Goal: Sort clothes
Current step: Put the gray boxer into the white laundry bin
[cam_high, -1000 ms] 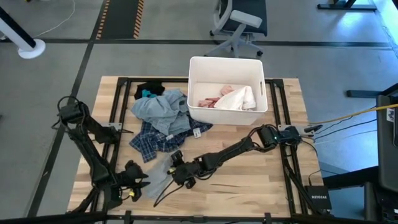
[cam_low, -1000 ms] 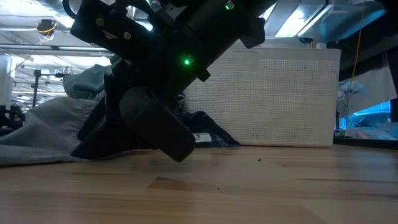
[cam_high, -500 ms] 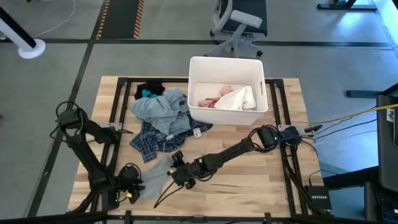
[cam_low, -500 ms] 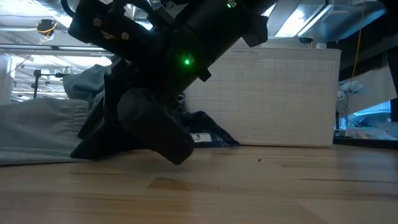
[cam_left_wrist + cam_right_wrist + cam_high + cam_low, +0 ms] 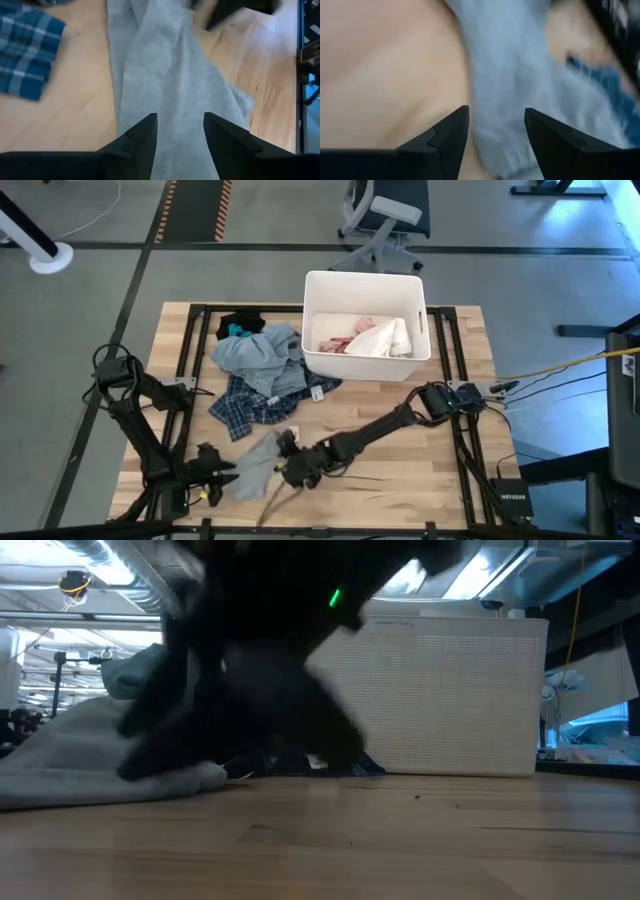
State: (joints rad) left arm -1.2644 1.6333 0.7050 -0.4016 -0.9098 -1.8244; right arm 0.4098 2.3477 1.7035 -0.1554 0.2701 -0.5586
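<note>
Sorting looks partly done. The white bin [image 5: 366, 327] already holds a pink garment [image 5: 341, 340] and a white garment [image 5: 386, 338]; everything else is still out on the table [image 5: 420, 480]. Left to sort: the black garment [image 5: 240, 323] and teal garment [image 5: 238, 332] at the far end of the pile, the light blue-grey garment [image 5: 262, 358] heaped in the middle, the dark blue plaid garment [image 5: 248, 406] beneath it, and a grey garment [image 5: 258, 465] lying flat, nearest both hands. Left hand [image 5: 222, 478] sits at the near-left table corner with its fingers apart, nothing clamped; in the left wrist view the grey garment runs straight out ahead of it and between its fingertips [image 5: 144, 131]. Right hand [image 5: 292, 465] is just beside the same piece on its other side, fingers apart too, cloth directly in front in the right wrist view, not gripped. Judgement: the grey garment is the piece in hand, grasp not yet made, roughly a third sorted.
</note>
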